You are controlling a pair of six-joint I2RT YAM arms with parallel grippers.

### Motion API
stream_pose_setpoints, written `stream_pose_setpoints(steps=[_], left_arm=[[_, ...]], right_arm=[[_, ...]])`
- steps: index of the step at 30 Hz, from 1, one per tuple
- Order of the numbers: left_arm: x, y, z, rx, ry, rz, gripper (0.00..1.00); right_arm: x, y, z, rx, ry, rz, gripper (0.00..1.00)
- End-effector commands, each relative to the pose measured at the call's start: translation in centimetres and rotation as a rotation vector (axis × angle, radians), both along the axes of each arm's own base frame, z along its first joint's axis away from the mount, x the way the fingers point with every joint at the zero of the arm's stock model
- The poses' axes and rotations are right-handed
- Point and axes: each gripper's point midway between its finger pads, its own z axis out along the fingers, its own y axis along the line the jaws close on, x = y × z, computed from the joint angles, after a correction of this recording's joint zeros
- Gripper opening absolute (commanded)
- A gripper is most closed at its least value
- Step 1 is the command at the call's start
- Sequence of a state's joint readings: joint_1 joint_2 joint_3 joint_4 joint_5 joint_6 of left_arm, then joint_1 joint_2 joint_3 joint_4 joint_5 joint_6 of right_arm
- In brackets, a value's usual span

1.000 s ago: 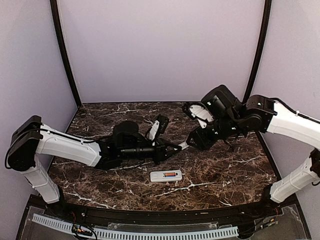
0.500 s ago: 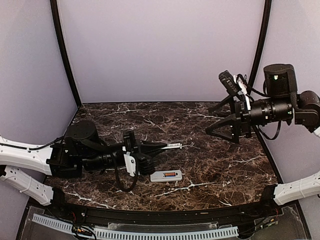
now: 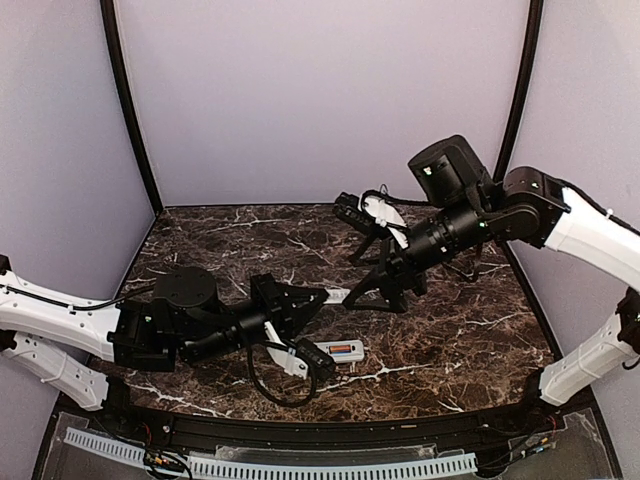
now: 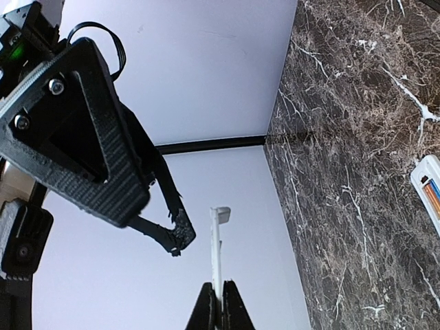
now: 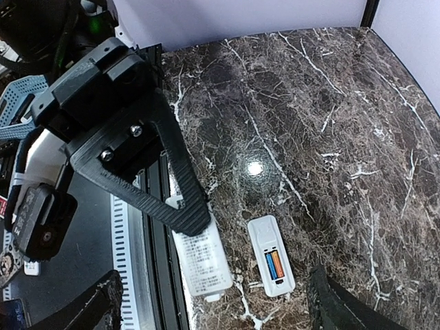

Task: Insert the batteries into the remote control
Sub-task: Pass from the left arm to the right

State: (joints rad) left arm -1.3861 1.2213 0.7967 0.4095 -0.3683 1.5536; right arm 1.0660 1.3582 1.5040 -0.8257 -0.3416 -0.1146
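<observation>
The white remote control (image 3: 338,351) lies bay-up on the marble near the front; it also shows in the right wrist view (image 5: 271,256) and at the edge of the left wrist view (image 4: 430,191). Two batteries (image 5: 273,265), one blue and one orange, sit in its bay. My left gripper (image 3: 324,296) is shut on the small flat white cover piece (image 3: 342,294), holding it in the air above the table. The cover is seen edge-on in the left wrist view (image 4: 218,254) and flat in the right wrist view (image 5: 201,260). My right gripper (image 3: 375,285) is open wide around the cover's free end, not touching it.
Dark marble table (image 3: 440,340) with lilac walls behind and at the sides. A black front rail with a white slotted strip (image 3: 300,467) runs along the near edge. The left wrist camera housing (image 3: 312,358) hangs just left of the remote.
My right gripper has swung left to the cover's free end. My left arm has shifted, still holding the cover. The remote has not moved.
</observation>
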Motion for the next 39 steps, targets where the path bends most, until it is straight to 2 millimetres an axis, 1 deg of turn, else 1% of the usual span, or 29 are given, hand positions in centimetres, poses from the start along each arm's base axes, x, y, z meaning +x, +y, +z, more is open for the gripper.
stream_pose_setpoints(steps=[1,3,6,8,10,13,17,19,23,25,27,32,36,39], left_arm=[[-0.2,-0.1,-0.5,0.029,-0.036,0.007,0.0],[-0.3,-0.2,-0.4,0.019,-0.034,0.003,0.0],[-0.3,-0.3,0.0,0.001,-0.029,0.002,0.0],[-0.4,-0.3,0.1,-0.003,-0.027,0.0,0.0],[-0.4,-0.3,0.0,-0.004,-0.024,0.0,0.0],[-0.5,-0.3,0.1,-0.007,-0.021,-0.004,0.0],[-0.7,-0.5,0.2,-0.014,-0.018,-0.013,0.0],[-0.6,-0.6,0.2,-0.016,-0.02,-0.013,0.0],[-0.6,-0.7,0.1,-0.015,-0.018,-0.014,0.0],[-0.7,-0.7,0.0,-0.012,-0.017,-0.017,0.0],[-0.7,-0.8,0.0,-0.014,-0.017,-0.018,0.0],[-0.7,-0.9,0.3,-0.026,-0.014,-0.019,0.0],[-0.7,-0.9,0.1,-0.025,-0.011,-0.017,0.0],[-0.7,-0.9,0.1,-0.031,-0.001,-0.013,0.0]], right_arm=[[-0.3,0.9,1.0,0.011,-0.064,0.061,0.87],[-0.6,1.3,0.4,-0.003,-0.069,0.095,0.83],[-0.2,1.5,-1.1,-0.047,-0.09,0.108,0.8],[-0.5,1.6,-1.7,-0.053,-0.093,0.144,0.78],[-0.8,1.6,-1.9,-0.043,-0.107,0.17,0.77],[-0.6,1.6,-1.9,-0.025,-0.144,0.175,0.75],[-0.7,1.6,-2.6,-0.043,-0.141,0.191,0.73],[-0.9,1.6,-3.0,-0.049,-0.13,0.203,0.67],[-1.1,1.5,-3.0,-0.046,-0.129,0.207,0.46],[-1.2,1.5,-2.6,-0.031,-0.135,0.211,0.38],[-1.2,1.4,-2.7,-0.035,-0.133,0.214,0.36],[-1.4,1.3,-3.4,-0.06,-0.118,0.223,0.25],[-1.4,1.1,-3.4,-0.063,-0.123,0.226,0.16],[-1.4,0.8,-3.3,-0.068,-0.13,0.223,0.11]])
